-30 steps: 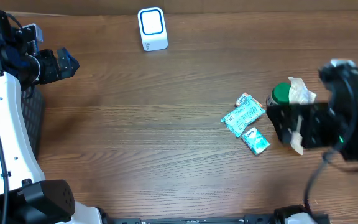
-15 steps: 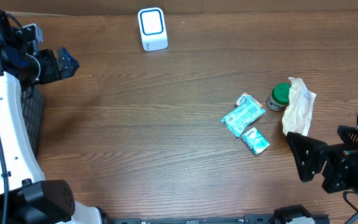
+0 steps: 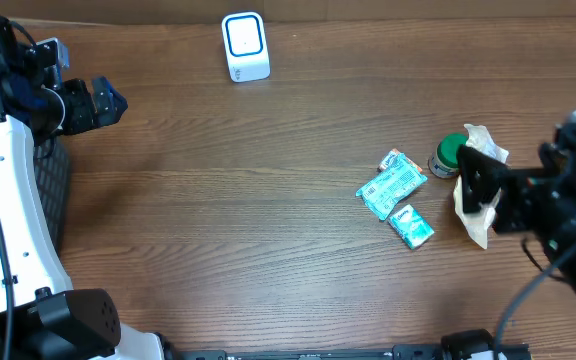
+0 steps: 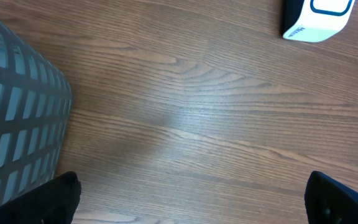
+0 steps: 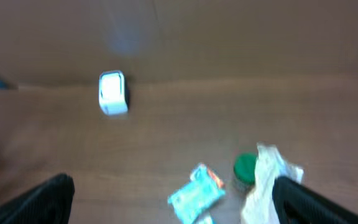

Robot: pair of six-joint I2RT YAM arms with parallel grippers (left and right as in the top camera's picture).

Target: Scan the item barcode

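**Operator:** Where did the goods lie at that moment, and what were my grippers doing?

**Spotter:** You had 5 things bunched on the right of the table (image 3: 268, 200). There was a big teal packet (image 3: 392, 185), a small teal packet (image 3: 411, 226) just below it, an orange-and-white packet partly under the big one, a green-lidded jar (image 3: 446, 155) and a pale crumpled bag (image 3: 488, 143) just beside the jar. The scanner (image 3: 245, 45) stood well apart from them, at the far edge. Your right gripper (image 3: 471, 182) hung over the pale bag with its jaws spread wide and nothing between them. Your left gripper (image 3: 113, 105) sat near the basket (image 3: 53, 190), equally wide and empty.

**Operator:** Which would you have had me take, and how?

**Spotter:** I couldn't tell which one you meant (no barcode showed on any of them). The packets looked light, soft and slick. I judged you'd want to pinch one across its narrow width near an end seam, leaving the printed face bare for the scanner. The jar looked stiff and round, likely to roll if nudged, so a grip across the lid would have suited it. The bag looked limp, and I thought it would sag from any 1 pinch point.
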